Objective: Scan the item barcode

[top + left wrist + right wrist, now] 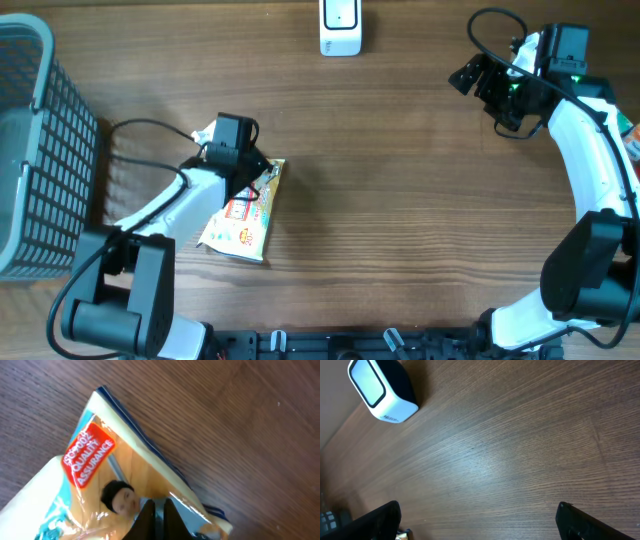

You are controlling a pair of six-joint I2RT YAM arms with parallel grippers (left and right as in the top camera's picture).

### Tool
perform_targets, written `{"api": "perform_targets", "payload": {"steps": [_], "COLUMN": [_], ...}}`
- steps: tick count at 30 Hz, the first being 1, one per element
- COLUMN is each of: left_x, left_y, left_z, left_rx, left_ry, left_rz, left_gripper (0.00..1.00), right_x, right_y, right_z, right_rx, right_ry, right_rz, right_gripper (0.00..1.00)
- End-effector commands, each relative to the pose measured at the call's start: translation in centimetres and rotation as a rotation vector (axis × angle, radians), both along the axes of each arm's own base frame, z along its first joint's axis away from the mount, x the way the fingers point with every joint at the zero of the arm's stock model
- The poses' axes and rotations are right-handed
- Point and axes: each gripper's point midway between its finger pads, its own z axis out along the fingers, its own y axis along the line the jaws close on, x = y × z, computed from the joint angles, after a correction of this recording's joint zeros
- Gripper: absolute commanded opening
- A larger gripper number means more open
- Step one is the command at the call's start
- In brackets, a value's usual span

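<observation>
The item is a flat yellow-orange snack packet (243, 218) with a red "quality assurance" label (88, 455), lying on the wooden table left of centre. My left gripper (262, 181) is at the packet's upper right edge, its two dark fingers (145, 522) pinched together on the film. No barcode shows on the packet's visible face. The white scanner (340, 26) with its dark-framed window stands at the table's far edge. It also shows top left in the right wrist view, scanner (382, 390). My right gripper (482, 80) hovers at the far right, wide open, nothing between its fingers (379, 521).
A grey plastic basket (35, 150) fills the left edge of the table. A small colourful item (631, 138) peeks in at the right edge behind my right arm. Bare wood lies between the packet and the scanner.
</observation>
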Motion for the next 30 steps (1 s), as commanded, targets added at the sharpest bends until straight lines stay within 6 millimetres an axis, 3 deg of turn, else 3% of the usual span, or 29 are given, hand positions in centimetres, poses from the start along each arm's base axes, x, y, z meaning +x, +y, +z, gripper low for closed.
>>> {"api": "perform_targets", "payload": {"steps": [1, 2, 5, 8, 10, 12, 16, 21, 25, 30], "left_x": [3.2, 3.4, 2.4, -0.2, -1.8, -2.6, -2.2, -1.5, 0.4, 4.2], "left_y": [-0.9, -0.9, 0.3, 3.7, 5.5, 5.8, 4.1, 2.9, 2.7, -0.4], "left_z": [5.3, 7.4, 10.2, 10.4, 9.3, 6.8, 1.7, -2.6, -3.2, -1.6], "left_rx": [0.015, 0.019, 0.080, 0.243, 0.323, 0.326, 0.221, 0.169, 0.155, 0.029], "left_ry": [-0.060, -0.060, -0.017, 0.077, 0.145, 0.175, 0.160, 0.171, 0.110, -0.051], "left_rz": [-0.085, -0.083, -0.058, 0.006, 0.068, 0.100, 0.087, 0.065, 0.076, -0.030], "left_gripper": [0.04, 0.04, 0.04, 0.04, 0.04, 0.04, 0.04, 0.04, 0.04, 0.04], "right_x": [0.0, 0.0, 0.0, 0.0, 0.0, 0.0, 0.0, 0.0, 0.0, 0.0], "right_y": [0.1, 0.1, 0.1, 0.1, 0.1, 0.1, 0.1, 0.1, 0.1, 0.1], "right_z": [0.2, 0.2, 0.2, 0.2, 0.2, 0.2, 0.2, 0.2, 0.2, 0.2], "right_rx": [-0.005, -0.005, -0.005, -0.005, -0.005, -0.005, -0.005, -0.005, -0.005, -0.005], "right_ry": [-0.006, -0.006, -0.006, -0.006, -0.006, -0.006, -0.006, -0.006, -0.006, -0.006], "right_rz": [-0.002, -0.002, -0.002, -0.002, -0.002, -0.002, -0.002, -0.002, -0.002, -0.002], "right_gripper": [1.00, 1.00, 1.00, 1.00, 1.00, 1.00, 1.00, 1.00, 1.00, 1.00]}}
